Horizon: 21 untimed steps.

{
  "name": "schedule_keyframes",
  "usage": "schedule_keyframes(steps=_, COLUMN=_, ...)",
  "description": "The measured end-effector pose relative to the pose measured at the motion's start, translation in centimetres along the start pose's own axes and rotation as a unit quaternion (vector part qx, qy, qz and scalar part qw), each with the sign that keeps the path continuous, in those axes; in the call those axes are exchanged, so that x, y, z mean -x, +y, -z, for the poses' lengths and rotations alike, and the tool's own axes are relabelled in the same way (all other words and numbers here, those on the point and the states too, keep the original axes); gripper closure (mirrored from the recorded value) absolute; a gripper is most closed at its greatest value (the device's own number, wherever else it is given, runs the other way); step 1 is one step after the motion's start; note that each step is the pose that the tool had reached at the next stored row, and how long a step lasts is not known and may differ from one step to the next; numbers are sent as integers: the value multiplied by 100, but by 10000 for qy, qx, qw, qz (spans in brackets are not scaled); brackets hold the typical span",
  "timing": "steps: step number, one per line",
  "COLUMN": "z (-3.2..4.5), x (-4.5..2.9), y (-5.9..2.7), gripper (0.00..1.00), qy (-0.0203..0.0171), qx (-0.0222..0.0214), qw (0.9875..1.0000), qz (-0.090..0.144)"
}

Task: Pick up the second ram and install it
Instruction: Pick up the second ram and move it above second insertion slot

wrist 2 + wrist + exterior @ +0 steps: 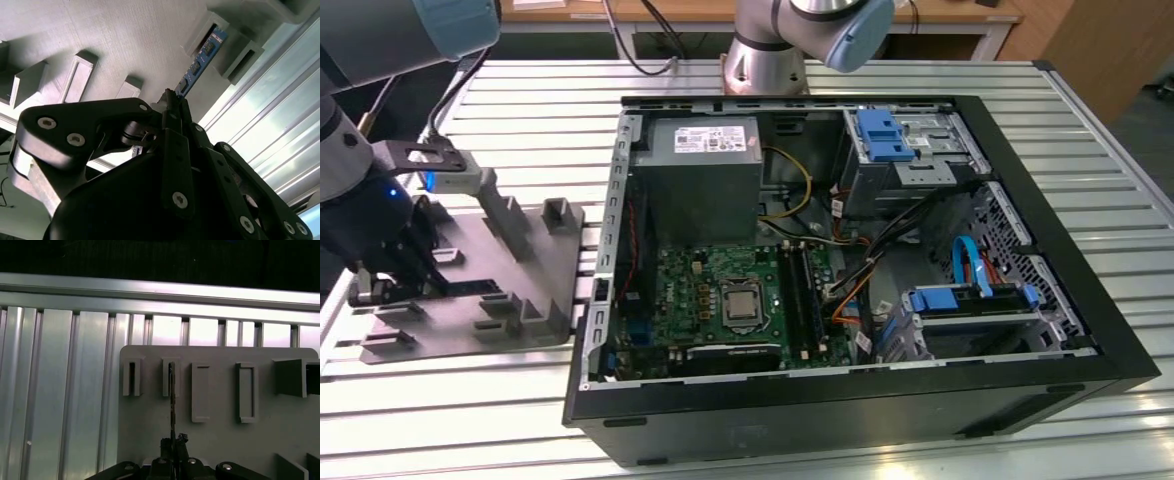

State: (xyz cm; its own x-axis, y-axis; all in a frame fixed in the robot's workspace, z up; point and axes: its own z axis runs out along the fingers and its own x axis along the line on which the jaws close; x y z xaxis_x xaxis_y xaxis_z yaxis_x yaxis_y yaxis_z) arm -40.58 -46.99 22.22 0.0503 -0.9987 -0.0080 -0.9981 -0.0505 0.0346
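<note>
Holder tray [520, 300] sits on table [1067, 120], at exterior view's left of PC case [854, 400]. Second ram [202, 60] stands in a tray slot w/ its middle clamped in gripper [173, 99]. Inside case, PSU [700, 160] is behind mobo [707, 290].

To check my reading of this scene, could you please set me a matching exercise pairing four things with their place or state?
Things:
1 ram
2 tray
3 power supply
4 end effector

Places or states:
A inside the case
B closed on the ram
C on the table, beside the case
D on edge in a tray slot

Pairs: 1-D; 2-C; 3-A; 4-B
</note>
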Motion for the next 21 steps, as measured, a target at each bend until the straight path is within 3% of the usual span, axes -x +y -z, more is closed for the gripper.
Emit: schedule_keyframes(steps=21, z=171, x=2, y=6, gripper=86, qy=-11, qx=0, qw=10000, qz=0)
